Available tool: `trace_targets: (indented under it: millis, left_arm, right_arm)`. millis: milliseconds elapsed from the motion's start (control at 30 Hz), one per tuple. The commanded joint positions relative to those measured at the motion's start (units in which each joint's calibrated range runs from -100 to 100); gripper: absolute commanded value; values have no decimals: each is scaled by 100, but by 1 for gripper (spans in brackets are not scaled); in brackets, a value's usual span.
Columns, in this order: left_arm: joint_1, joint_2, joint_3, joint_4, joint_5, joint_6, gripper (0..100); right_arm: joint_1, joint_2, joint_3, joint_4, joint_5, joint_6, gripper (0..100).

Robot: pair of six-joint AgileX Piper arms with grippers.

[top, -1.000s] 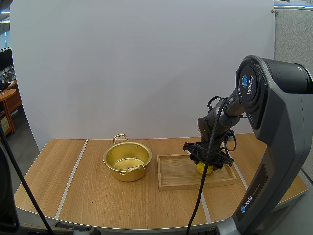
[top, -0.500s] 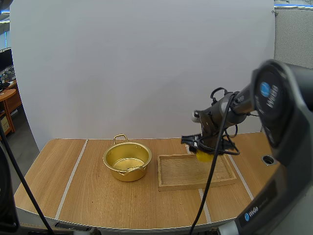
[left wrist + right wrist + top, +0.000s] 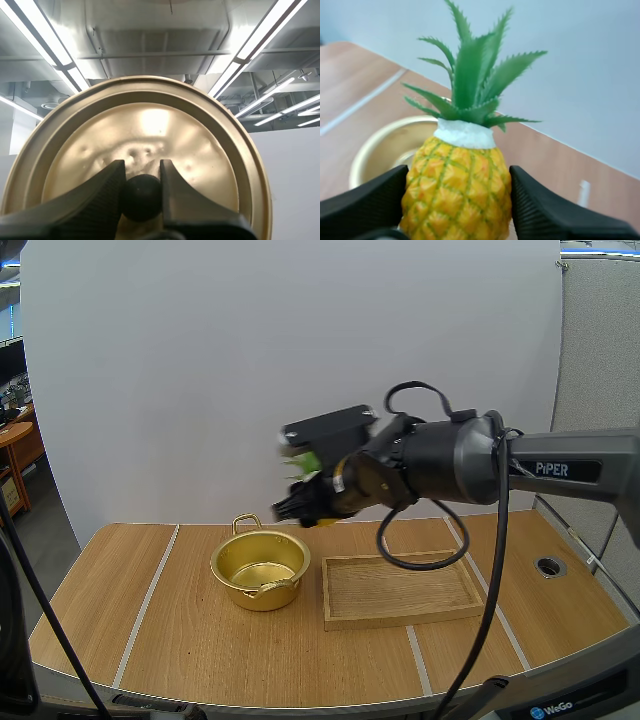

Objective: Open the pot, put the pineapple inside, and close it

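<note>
The gold pot (image 3: 262, 592) stands open on the table, left of the wooden tray (image 3: 400, 618). My right gripper (image 3: 302, 502) hangs in the air just above and behind the pot's right side. In the right wrist view my right gripper (image 3: 459, 210) is shut on a yellow pineapple (image 3: 455, 170) with green leaves, held upright, with the pot's rim (image 3: 370, 145) beyond it. In the left wrist view my left gripper (image 3: 142, 172) is shut on the black knob (image 3: 142, 197) of the gold lid (image 3: 150, 125), which is held up off the pot.
The tray has nothing in it. Bare wooden tabletop lies left of and in front of the pot. A round hole (image 3: 549, 566) sits in the table at the far right. A white screen stands behind the table.
My right arm has lifted the pineapple out of the tray and swung left and up, to above the pot. The pot and the tray have not moved.
</note>
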Motion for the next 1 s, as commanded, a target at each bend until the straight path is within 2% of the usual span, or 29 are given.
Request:
trace_targets:
  millis: [0, 133, 500, 667, 967]
  left_arm:
    - [19, -13, -7, 27, -60, -29, 0]
    - [19, -13, -7, 27, -60, -29, 0]
    - [19, -13, -7, 27, -60, -29, 0]
    - [19, -13, -7, 27, -60, -29, 0]
    - [19, -13, -7, 27, -60, -29, 0]
  right_arm:
    - [201, 159, -246, -98, -38, -65, 6]
    - [357, 680, -629, -98, 142, -65, 6]
    - [368, 2081, -1145, -228, 193, -65, 6]
    - [220, 2583, -1145, -308, 95, 236, 6]
    - [100, 3067, -1145, -349, -348, 228, 6]
